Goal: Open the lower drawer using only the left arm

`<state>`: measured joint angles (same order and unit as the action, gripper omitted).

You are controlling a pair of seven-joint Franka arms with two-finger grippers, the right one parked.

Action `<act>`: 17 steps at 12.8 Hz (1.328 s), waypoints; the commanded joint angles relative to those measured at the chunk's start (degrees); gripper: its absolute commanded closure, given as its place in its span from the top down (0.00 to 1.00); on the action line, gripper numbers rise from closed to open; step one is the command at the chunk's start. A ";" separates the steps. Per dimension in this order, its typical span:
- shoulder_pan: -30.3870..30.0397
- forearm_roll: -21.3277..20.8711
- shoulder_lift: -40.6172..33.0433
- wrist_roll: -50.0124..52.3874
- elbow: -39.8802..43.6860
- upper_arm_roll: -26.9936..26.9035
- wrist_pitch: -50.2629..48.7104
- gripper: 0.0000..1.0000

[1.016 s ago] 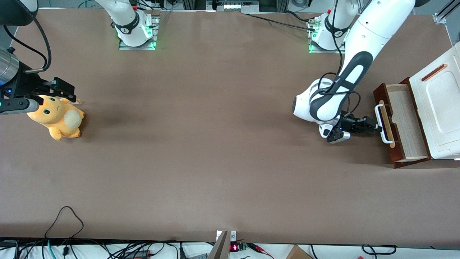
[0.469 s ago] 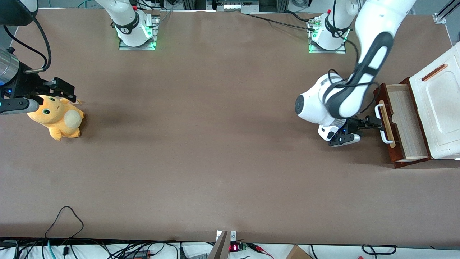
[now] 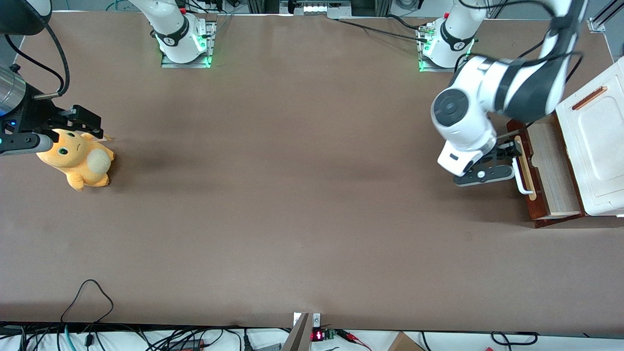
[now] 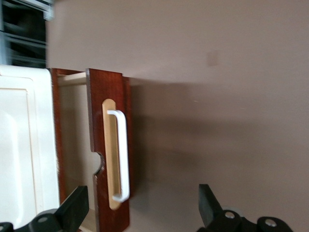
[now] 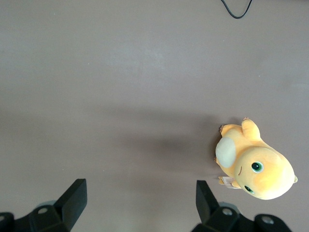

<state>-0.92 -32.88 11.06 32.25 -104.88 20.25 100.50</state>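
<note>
**Gripper released, raised over the pulled-out drawer**

The gripper is spread wide with nothing between its fingers; the wrist view looks down at a slant past them at the drawer and bare bench. In the front view the gripper sits just in front of the drawer face, apart from the handle, at the end of the white left arm, which bends over the cabinet end of the bench.

The drawer stands pulled out from under the cabinet, its dark red-brown front clear of the cabinet body and pale plywood inside showing. The white bar handle runs along a pale wood strip on the front, with a half-round notch cut in the front's edge beside it. The cabinet top is white with a small copper-coloured strip.

All this lies at the working arm's end of the brown bench. Toward the parked arm's end lies an orange plush toy on its side, with a small tag whose print is too small to read. No other writing can be read.
</note>
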 commanded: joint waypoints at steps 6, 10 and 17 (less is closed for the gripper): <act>1.45 28.57 -8.77 -22.93 6.18 -15.67 -2.94 1.00; 1.54 30.33 -10.62 -25.91 6.18 -16.90 -4.96 1.00; 1.63 30.95 -10.97 -28.12 8.55 -17.96 -6.72 1.00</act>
<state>0.11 -3.37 0.42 5.57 -97.71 3.04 95.24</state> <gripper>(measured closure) 0.000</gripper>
